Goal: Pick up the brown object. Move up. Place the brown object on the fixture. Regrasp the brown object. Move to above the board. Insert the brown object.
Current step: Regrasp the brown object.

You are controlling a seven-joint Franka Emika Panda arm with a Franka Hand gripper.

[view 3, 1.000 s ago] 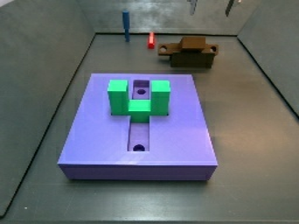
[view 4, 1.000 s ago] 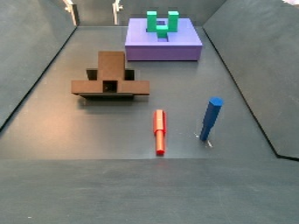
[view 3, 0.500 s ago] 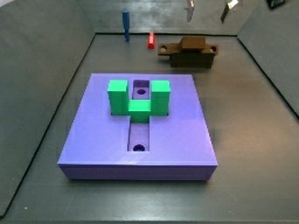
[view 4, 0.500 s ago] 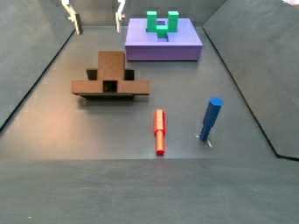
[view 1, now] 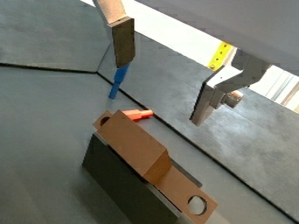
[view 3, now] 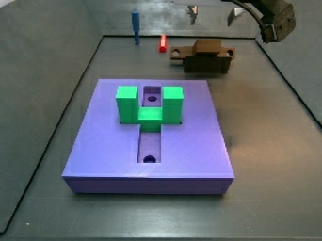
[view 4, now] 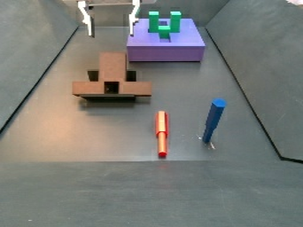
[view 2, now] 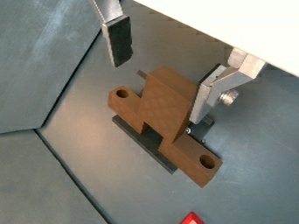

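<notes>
1. The claw (view 2: 163, 66) hangs spread and holds nothing, above the brown object (view 2: 163, 122); nothing lies between its fingers (view 2: 118, 37).
2. The brown object (view 4: 112, 78) rests on the fixture (view 3: 205, 64) at the far end of the tabletop (view 4: 95, 133), well apart from the board (view 3: 149, 136).
3. By my reading, the regrasp is the step in hand: the piece is already set on the fixture and not yet retaken.
4. Next, the claw must descend straight, straddle the raised middle block and pinch it squarely.
5. The tabletop is plain dark grey, walled by grey panels (view 4: 35, 53); a red stick (view 4: 162, 133) lies and a blue peg (view 4: 213, 121) stands near the fixture.
</notes>
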